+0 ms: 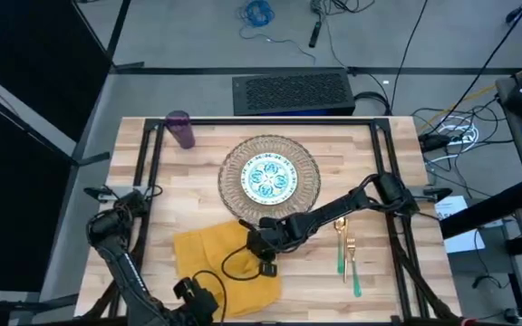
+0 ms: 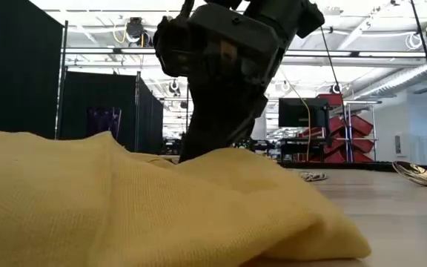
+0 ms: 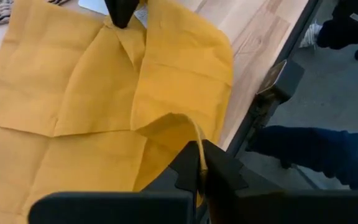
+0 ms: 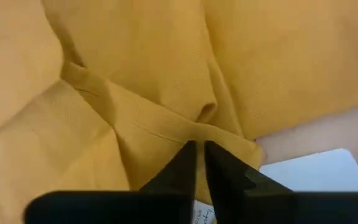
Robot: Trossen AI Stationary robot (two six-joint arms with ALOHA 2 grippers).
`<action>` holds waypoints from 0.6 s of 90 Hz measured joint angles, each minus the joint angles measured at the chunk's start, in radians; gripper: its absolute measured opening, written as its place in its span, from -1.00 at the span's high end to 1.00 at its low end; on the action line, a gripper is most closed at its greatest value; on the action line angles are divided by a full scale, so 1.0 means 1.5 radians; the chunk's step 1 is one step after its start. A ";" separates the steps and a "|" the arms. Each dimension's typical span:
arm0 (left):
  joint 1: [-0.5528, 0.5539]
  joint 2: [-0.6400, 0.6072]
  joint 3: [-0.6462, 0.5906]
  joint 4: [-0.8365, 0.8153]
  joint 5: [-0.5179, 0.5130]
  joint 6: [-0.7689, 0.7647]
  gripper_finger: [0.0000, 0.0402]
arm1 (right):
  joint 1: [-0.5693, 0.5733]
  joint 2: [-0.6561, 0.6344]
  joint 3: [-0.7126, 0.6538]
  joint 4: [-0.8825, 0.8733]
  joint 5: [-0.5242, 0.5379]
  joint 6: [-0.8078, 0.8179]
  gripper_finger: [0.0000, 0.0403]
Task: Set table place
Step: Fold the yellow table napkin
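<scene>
So the mustard-yellow cloth napkin (image 1: 217,256), lying on the light wooden plank table (image 1: 397,272) below the woven mat, is pinched at opposite edges by the left gripper (image 3: 201,177) and right gripper (image 4: 199,163), probably so it can be stretched flat.

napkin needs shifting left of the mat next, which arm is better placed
Likely both: the left claw pinches the napkin at its near edge, and the right claw grips its far corner.
</scene>
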 joint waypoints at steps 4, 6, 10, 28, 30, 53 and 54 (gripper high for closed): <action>0.000 0.000 0.000 0.000 0.000 0.000 1.00 | 0.000 0.000 0.000 0.001 -0.005 -0.003 0.61; 0.000 0.000 0.000 0.000 0.000 0.000 1.00 | 0.000 0.000 0.000 0.001 -0.011 -0.004 0.55; 0.000 0.000 0.000 0.000 0.000 0.000 1.00 | 0.000 0.000 0.000 -0.001 -0.015 -0.004 0.41; 0.000 0.000 0.000 -0.001 0.000 0.000 1.00 | -0.001 0.000 0.000 0.002 0.001 -0.008 -0.12; 0.000 0.000 0.000 -0.001 0.000 0.000 1.00 | -0.001 0.000 0.000 0.006 0.005 -0.011 -0.16; 0.001 0.000 0.000 -0.002 -0.003 0.001 1.00 | -0.015 0.008 0.000 0.025 0.004 -0.016 -0.19; 0.001 0.000 0.000 -0.002 -0.003 0.001 1.00 | -0.015 0.008 0.000 0.025 0.003 -0.016 -0.19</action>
